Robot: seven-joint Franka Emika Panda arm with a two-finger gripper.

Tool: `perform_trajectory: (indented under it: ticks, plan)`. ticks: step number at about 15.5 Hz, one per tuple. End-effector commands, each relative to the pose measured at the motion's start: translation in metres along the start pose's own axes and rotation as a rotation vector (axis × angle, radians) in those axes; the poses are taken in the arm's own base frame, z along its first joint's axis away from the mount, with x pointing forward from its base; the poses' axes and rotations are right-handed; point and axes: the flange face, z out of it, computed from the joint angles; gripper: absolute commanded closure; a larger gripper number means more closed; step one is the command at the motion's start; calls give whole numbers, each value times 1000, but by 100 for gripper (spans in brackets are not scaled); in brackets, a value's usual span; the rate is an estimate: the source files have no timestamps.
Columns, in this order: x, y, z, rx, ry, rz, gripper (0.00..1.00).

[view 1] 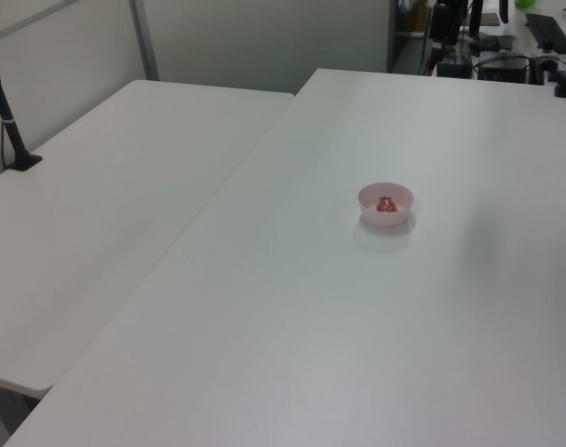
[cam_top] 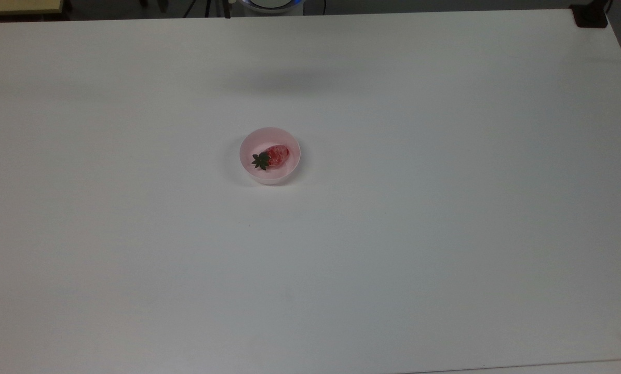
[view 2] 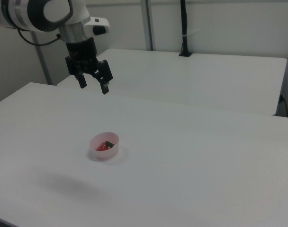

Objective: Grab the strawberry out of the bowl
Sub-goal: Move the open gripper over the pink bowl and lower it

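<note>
Strawberry (view 2: 103, 146) is lying in bowl (view 2: 97, 153); end effector (view 2: 93, 86), fingers spread and empty, is hanging well above.

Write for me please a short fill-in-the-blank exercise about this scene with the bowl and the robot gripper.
1. The strawberry lies inside the pink ____.
2. The strawberry's leaf cap is dark ____.
3. In the right view, the gripper hangs above the table with its fingers ____.

Missing words: bowl; green; open
</note>
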Motion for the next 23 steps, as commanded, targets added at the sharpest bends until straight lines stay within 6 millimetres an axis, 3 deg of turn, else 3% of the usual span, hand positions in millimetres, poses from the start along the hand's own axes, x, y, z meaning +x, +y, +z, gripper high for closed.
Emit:
perform_trajectory:
  ticks: [1, 11, 14, 17, 23]
  plan:
    - [-1, -5, 2, 5, 3, -21, 0]
    - [-1, -7, 3, 5, 1, -10, 0]
    - [0, -5, 13, -3, -13, -59, 0]
    - [18, -1, 46, -38, -48, -305, 0]
    - [45, -25, 140, -57, -32, -308, 0]
